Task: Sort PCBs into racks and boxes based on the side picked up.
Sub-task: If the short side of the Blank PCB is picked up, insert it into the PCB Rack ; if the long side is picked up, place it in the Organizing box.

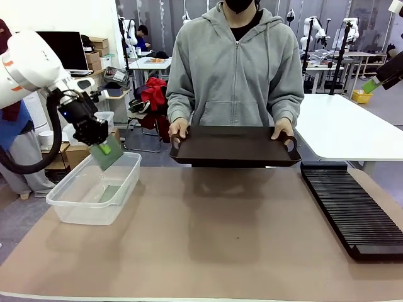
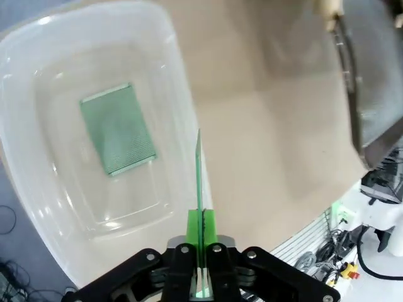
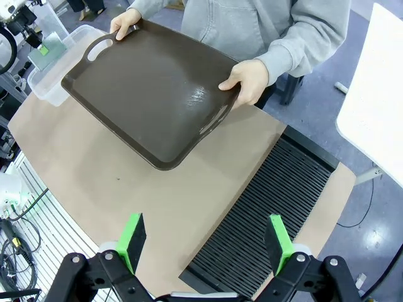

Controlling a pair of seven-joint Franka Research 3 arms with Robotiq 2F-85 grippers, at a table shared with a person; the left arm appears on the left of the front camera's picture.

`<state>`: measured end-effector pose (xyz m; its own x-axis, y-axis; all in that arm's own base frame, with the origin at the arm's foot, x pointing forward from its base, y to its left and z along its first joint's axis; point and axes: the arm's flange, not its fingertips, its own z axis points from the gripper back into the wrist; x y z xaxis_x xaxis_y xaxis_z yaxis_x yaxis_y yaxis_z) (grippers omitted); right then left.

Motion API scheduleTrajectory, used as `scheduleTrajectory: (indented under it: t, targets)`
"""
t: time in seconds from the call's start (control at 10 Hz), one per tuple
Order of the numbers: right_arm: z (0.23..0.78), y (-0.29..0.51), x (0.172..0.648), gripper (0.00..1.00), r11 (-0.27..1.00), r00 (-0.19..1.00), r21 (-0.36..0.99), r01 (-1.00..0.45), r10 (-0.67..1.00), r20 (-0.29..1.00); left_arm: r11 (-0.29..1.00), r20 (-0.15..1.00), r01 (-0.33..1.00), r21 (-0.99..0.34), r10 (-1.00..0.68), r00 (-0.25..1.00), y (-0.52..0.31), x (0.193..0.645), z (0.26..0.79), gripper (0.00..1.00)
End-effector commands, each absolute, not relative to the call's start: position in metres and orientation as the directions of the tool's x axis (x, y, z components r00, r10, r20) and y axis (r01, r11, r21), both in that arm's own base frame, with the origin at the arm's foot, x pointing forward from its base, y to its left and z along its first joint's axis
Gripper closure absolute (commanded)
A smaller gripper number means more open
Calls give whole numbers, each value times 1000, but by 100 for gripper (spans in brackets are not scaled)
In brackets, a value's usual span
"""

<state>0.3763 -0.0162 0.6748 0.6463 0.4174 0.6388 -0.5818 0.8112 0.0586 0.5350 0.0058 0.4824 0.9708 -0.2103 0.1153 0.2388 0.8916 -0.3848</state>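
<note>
Above box [image 1: 69,207], PCB [image 1: 107,154] in left claw [image 1: 104,150]

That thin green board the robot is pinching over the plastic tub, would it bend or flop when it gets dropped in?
Probably not. The PCB sticks straight out from the left gripper, edge-on, with no visible sag, so it looks stiff. It seems thin and likely light. Released over the clear box, it would probably land flat like the other PCB already inside.
</note>
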Motion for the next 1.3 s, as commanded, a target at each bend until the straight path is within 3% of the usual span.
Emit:
scheduleTrajectory:
  t: [0.0,1.2]
  targets:
    - [674,-16,376,0,811,647,60,-582,417,638,915,106,179,-361,-151,983,4,528,466,97]
    - [674,-16,376,0,811,647,60,-582,417,638,923,198,158,-352,-91,976,23,546,354,97]
